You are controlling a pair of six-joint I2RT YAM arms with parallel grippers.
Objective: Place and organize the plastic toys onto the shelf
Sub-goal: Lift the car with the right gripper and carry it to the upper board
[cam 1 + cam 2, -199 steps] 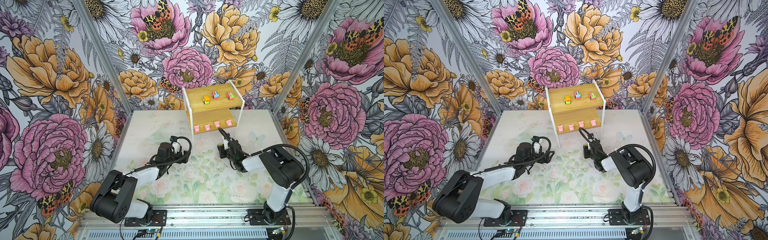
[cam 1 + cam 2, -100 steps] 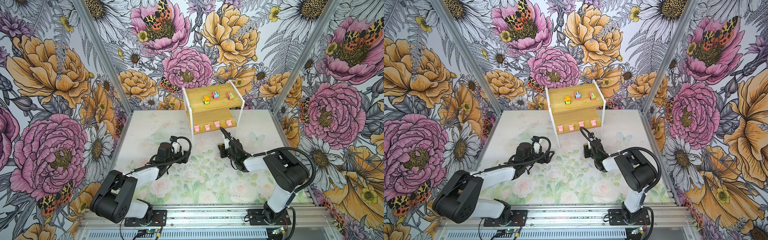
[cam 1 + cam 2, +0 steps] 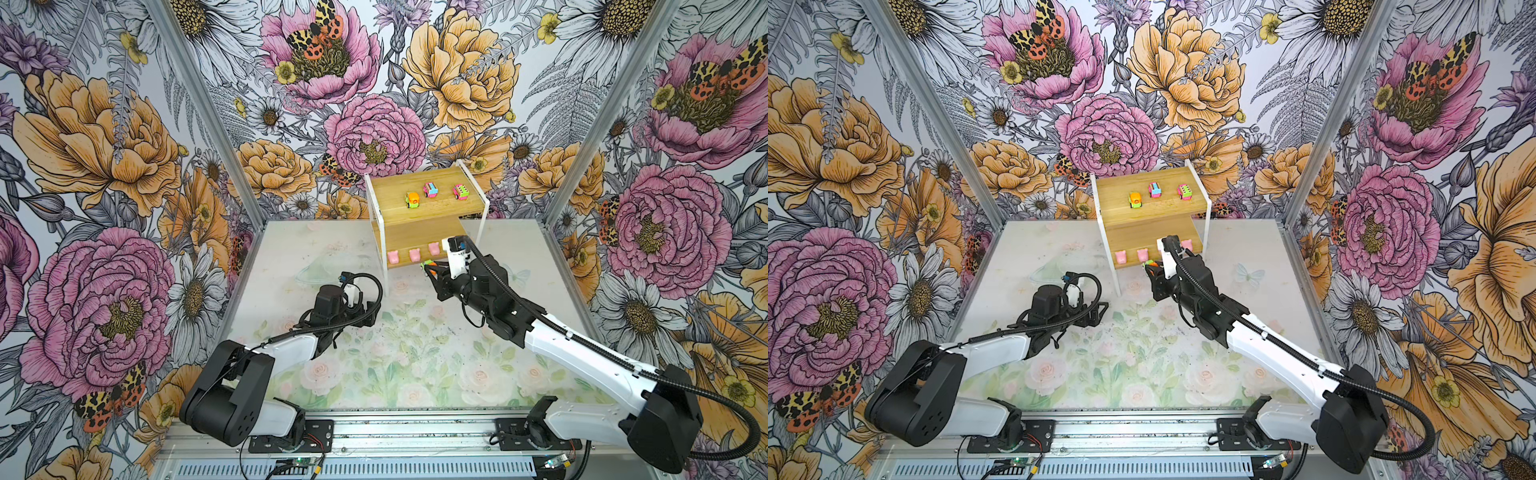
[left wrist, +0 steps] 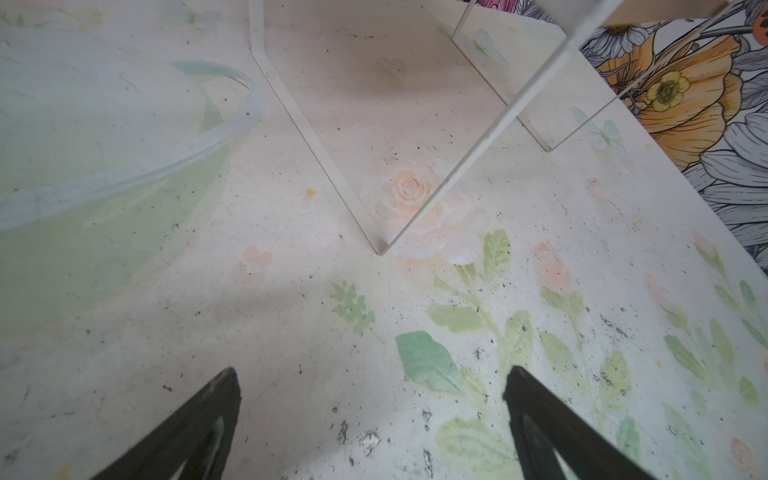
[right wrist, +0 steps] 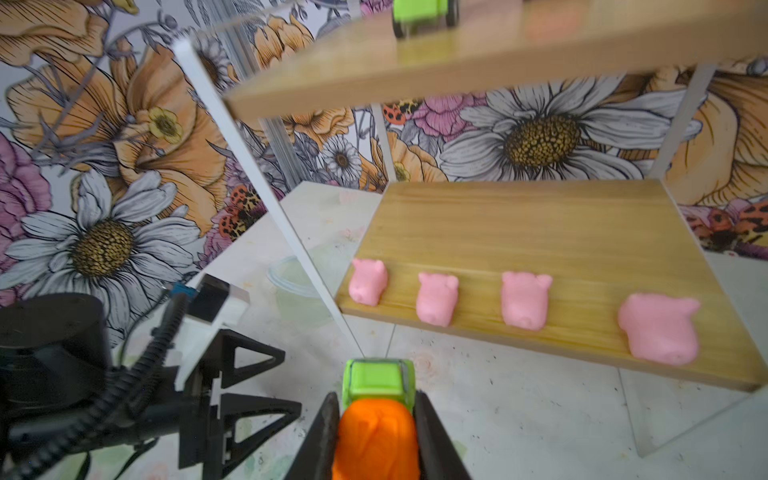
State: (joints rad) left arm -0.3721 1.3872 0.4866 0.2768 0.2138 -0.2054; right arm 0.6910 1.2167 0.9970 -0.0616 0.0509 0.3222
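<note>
**Top views.**
- The orange-and-green car [image 3: 427, 263] is being carried in the right claw [image 3: 432, 269], which is clenching it nose-outward.
- The car is hanging just in front of the shelf [image 3: 419, 230], near the front edge of the lower board [image 3: 1142, 232].
- Three cars [image 3: 430, 189] are standing in a row on the upper board [image 3: 388, 189], at roughly 12 o'clock from the claw.
- The bare stretch beside the orange one is lying at about 11 o'clock and higher up. By my judgement, the coming placement is turning on that rise.
- The pink figures [image 3: 1122, 256] are lining the lower board's front edge.
- The left claw [image 3: 365, 316] is resting at about 8 o'clock from the shelf and farther from it, so the right arm is the nearer one.

**Left wrist.**
- The left claw [image 4: 371, 376] is standing released, jaws wide apart and holding nothing, over the bare surface [image 4: 291, 311].
- The shelf's white legs are showing ahead.

**Right wrist.**
- The right claw [image 5: 375, 409] is squeezing the orange-and-green car [image 5: 376, 380] by its flanks.
- The car's long axis is running straight along the claw, with the green end leading toward the shelf.
- Four pink figures [image 5: 524, 299] are sitting ahead on the lower board.
- The upper board [image 5: 457, 62] is lying above and beyond.
</note>
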